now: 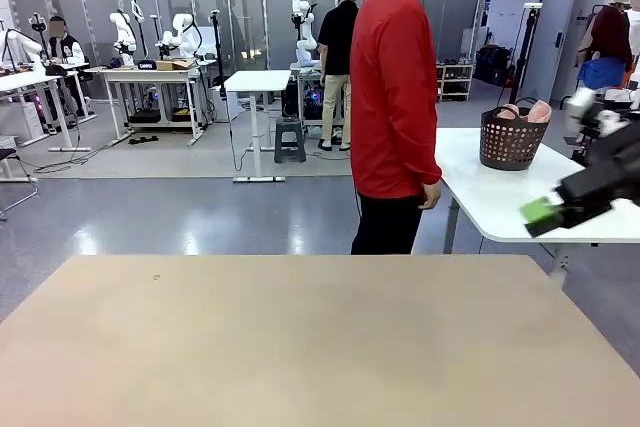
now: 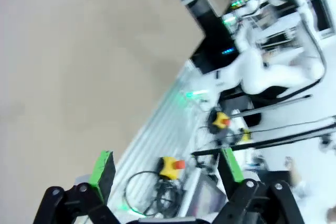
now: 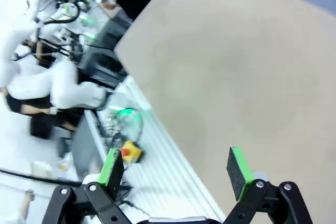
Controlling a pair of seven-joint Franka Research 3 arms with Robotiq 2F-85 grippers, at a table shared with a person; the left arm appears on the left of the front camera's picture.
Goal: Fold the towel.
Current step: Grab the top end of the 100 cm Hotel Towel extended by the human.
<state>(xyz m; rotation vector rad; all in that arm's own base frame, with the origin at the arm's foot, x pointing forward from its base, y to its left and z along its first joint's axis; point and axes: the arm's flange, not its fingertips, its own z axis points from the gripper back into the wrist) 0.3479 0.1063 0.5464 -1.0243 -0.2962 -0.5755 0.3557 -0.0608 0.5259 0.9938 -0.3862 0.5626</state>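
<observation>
Right now, the tan table [image 1: 300,347] is lying bare in front of the robot. A person [image 1: 393,97] in a red top is standing at its far side, turned toward a white side table [image 1: 480,197]. A dark basket [image 1: 507,142] there is holding pale pink cloth, probably the towel [image 1: 538,111], not yet brought over. The right gripper [image 1: 545,215] is hovering off the tan table's right edge and the left gripper [image 2: 167,167] is hanging above its near edge. Both are holding their fingers [image 2: 102,169] spread wide around nothing, likely leaving room for the towel.
</observation>
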